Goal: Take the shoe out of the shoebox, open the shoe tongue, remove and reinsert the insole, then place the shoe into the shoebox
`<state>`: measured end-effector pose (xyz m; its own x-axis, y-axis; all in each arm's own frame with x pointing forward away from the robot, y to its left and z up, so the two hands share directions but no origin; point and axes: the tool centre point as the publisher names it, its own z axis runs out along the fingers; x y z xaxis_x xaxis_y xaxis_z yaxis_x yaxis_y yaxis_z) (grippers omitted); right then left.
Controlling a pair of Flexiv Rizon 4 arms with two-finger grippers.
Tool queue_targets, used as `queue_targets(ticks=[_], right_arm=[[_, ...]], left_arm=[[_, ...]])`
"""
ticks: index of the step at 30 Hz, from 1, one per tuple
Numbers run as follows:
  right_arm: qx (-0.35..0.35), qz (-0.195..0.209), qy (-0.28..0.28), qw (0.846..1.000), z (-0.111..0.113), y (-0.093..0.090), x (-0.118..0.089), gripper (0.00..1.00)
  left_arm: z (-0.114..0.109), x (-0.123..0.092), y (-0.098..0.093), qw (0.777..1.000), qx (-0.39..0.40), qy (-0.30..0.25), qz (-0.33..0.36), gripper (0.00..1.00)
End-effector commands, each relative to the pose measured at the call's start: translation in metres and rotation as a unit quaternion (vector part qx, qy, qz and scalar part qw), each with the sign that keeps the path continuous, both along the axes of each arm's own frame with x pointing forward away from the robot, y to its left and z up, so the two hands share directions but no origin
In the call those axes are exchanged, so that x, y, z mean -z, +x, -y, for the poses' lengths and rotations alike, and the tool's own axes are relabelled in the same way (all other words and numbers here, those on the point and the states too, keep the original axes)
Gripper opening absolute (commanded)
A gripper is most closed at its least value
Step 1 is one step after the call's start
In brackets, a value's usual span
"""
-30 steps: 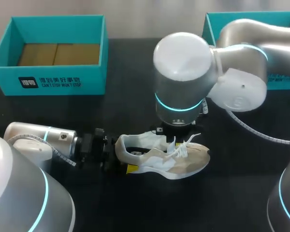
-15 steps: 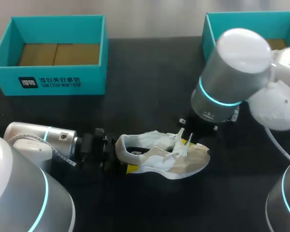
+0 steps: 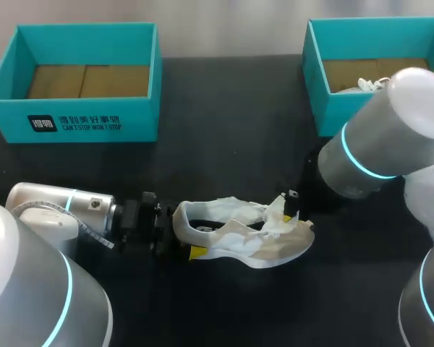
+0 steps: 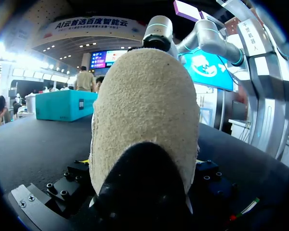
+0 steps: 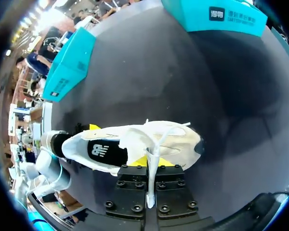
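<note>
Right fingers (image 3: 286, 215) pulled tongue (image 5: 156, 142) rightward; left fingers (image 3: 197, 251) still clamp shoe (image 3: 239, 242) heel.

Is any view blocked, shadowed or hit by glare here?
Left wrist view: the shoe's heel fills the middle, blocking what lies ahead. Head view: the right arm covers part of the right shoebox. Right wrist view: a shadow darkens the table past the shoe.

- Shoe (image 3: 235, 244): rough, nubbly beige cloth at the heel, smoother cream panels on the side, white woven laces (image 3: 275, 225) — all matt.
- Table (image 3: 224, 123): dark, smooth, matt top.
- Left shoebox (image 3: 79, 119) and right shoebox (image 3: 329, 108): matt teal card, plain brown card inside.
- Left arm (image 3: 50, 208) and right arm (image 3: 380, 155): satin silver shells — glossy white plastic caps.
- Right gripper (image 5: 152, 163): matt black body, yellow plastic tips.
</note>
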<state>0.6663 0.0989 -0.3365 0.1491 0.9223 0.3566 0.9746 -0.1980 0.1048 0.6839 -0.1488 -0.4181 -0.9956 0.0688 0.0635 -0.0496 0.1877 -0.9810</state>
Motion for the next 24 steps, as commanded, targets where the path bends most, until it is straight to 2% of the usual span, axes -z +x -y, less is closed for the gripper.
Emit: queue_targets(ticks=[1, 6, 15, 17, 19, 21, 24], right_arm=[[-0.03, 0.018, 0.104, 0.994, 0.007, 0.003, 0.012, 0.0], [-0.069, 0.034, 0.125, 0.989, 0.009, 0.003, 0.019, 0.0], [-0.081, 0.035, 0.13, 0.988, 0.015, 0.003, 0.032, 0.0], [-0.075, 0.03, 0.127, 0.989, 0.018, 0.003, 0.035, 0.2], [-0.072, 0.028, 0.121, 0.99, 0.02, 0.003, 0.037, 0.31], [-0.067, 0.028, 0.118, 0.99, 0.024, 0.002, 0.037, 0.38], [-0.06, 0.034, 0.108, 0.992, 0.03, 0.001, 0.032, 0.39]], left_arm=[[0.0, 0.0, -0.001, 1.0, -0.001, 0.001, 0.0, 0.0], [0.0, 0.0, -0.001, 1.0, -0.001, 0.001, 0.0, 0.0], [0.0, 0.0, -0.001, 1.0, -0.001, 0.001, 0.0, 0.0], [0.0, 0.0, -0.001, 1.0, -0.001, 0.001, 0.0, 0.0], [0.0, 0.0, -0.001, 1.0, -0.001, 0.001, 0.0, 0.0], [0.0, 0.0, -0.001, 1.0, -0.001, 0.001, 0.0, 0.0], [0.0, 0.0, -0.001, 1.0, -0.001, 0.001, 0.0, 0.0]])
